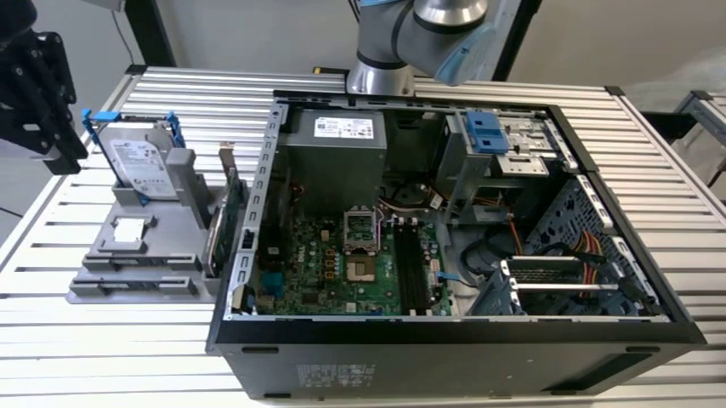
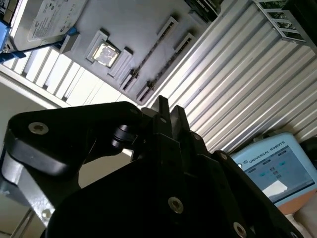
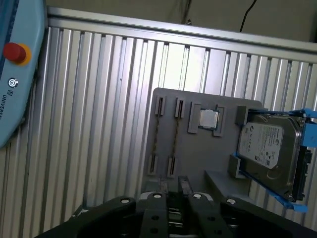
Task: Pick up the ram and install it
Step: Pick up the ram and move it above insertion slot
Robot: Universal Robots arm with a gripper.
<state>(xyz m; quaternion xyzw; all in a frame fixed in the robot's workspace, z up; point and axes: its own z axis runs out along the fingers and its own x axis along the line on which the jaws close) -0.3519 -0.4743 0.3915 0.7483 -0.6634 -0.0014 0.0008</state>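
The ram is out of view. My black gripper (image 1: 54, 140) hangs at the exterior view's far left, beside and above the grey parts holder (image 1: 102, 285). In both wrist views the gripper (image 3: 172, 184) (image 2: 168, 110) has its fingers a narrow gap apart with nothing between them. It points toward the holder's two long narrow slots (image 3: 166, 139), where I see only thin dark lines. The open computer case (image 1: 454, 327) lies on the table with its motherboard (image 1: 329, 263) and dark memory slots (image 1: 414, 272) exposed.
The holder carries a silver hard drive (image 1: 142, 166) (image 3: 265, 144) in a blue frame, a square processor chip (image 1: 131, 228) (image 3: 208, 119) and an upright green card (image 1: 227, 225). A blue teach pendant (image 3: 15, 74) (image 2: 272, 163) lies on the ribbed aluminium table (image 1: 114, 348).
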